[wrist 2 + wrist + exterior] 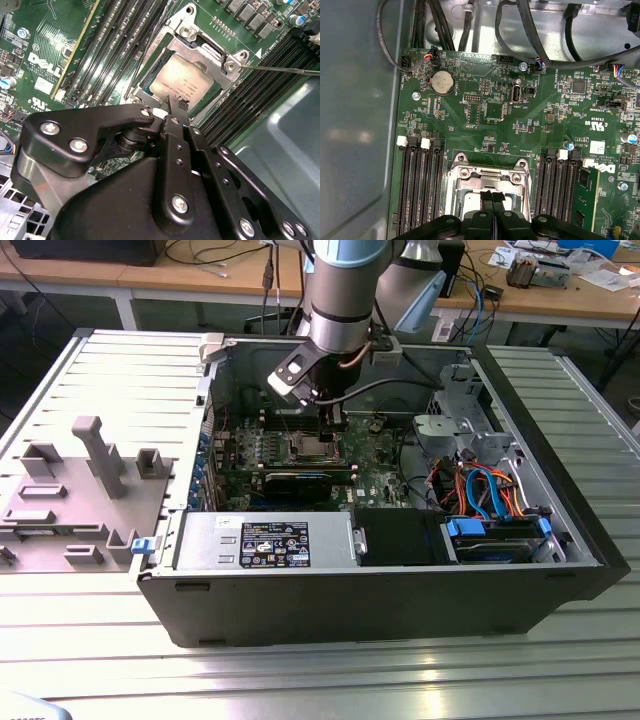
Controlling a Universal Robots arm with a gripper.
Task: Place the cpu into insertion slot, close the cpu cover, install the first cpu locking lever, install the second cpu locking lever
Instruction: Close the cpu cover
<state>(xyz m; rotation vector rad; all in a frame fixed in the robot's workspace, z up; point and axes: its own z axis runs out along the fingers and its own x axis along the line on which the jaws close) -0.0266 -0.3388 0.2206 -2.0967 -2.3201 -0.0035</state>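
Claw (176,105), fingertips pressed together, just above cpu (184,80); cpu flat, silver face up, in insertion slot (149,84), cpu cover (197,46) down around it

In the first wrist view the claw (493,194) hides much of the cpu (469,204).

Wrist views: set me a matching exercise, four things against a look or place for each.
1 cpu
2 gripper
3 memory slots
4 coin battery

A long dark rows on either side of the chip
B round, silver, on the motherboard
C black, fingertips together by the chip's edge
D square, silvery, between the slot rows

Pairs: 1-D, 2-C, 3-A, 4-B
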